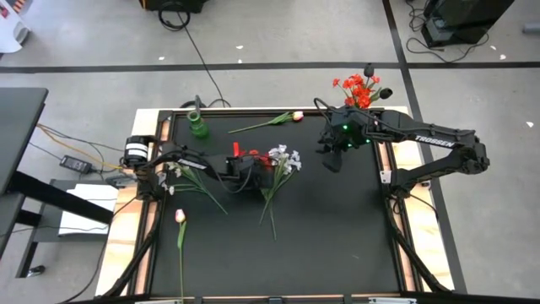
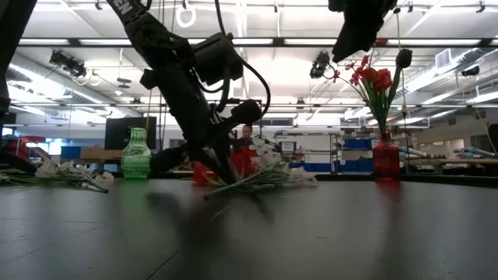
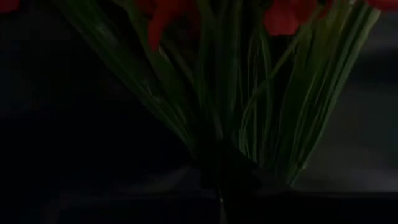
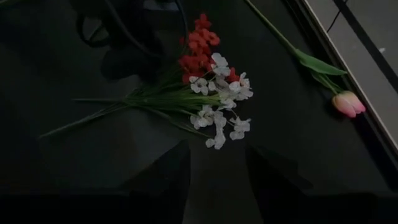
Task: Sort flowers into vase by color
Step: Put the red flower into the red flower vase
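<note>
- Left gripper (image 1: 239, 163) is down in the mixed bunch at mid-table, among red flowers (image 4: 198, 48) and white flowers (image 4: 219, 99); I can't tell if it has closed.
- Right gripper (image 1: 331, 152) hangs open, empty, near the red vase (image 2: 386, 158).
- Risk: tangled stems may drag white along with red.
- Black mat (image 1: 337, 236), cluttered workshop behind.
</note>
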`<state>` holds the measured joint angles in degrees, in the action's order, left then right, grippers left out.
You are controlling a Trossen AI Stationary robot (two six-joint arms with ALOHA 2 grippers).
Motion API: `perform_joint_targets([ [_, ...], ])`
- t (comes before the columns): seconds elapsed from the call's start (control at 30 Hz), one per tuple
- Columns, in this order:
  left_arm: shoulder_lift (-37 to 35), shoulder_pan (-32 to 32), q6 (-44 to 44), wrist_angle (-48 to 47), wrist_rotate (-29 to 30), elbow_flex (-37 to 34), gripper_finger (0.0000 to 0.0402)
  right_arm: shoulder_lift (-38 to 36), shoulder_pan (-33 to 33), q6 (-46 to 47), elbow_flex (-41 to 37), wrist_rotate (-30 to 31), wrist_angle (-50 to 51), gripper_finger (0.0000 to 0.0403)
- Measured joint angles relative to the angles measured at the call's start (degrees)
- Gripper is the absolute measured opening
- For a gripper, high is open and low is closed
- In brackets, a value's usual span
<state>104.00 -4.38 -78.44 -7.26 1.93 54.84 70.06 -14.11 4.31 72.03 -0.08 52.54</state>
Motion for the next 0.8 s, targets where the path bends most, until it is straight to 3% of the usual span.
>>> perform_joint_targets([
  [0.17,-5.33,0.10,3.86,-3.73,-0.25,-0.31,0.0002,0.00,0.00,-0.04,0.00,-1.06,1.25,0.0164],
  [0.5,-13.86,3.70,34.62,-4.83,0.96,-0.10,0.0001,0.02,0.00,-0.01,-0.02,-1.14,0.93,0.0164],
  [0.8,-21.02,4.21,53.15,-11.09,2.61,-0.05,0.0000,-0.98,0.63,13.16,-0.02,-3.00,-2.29,0.0164],
])
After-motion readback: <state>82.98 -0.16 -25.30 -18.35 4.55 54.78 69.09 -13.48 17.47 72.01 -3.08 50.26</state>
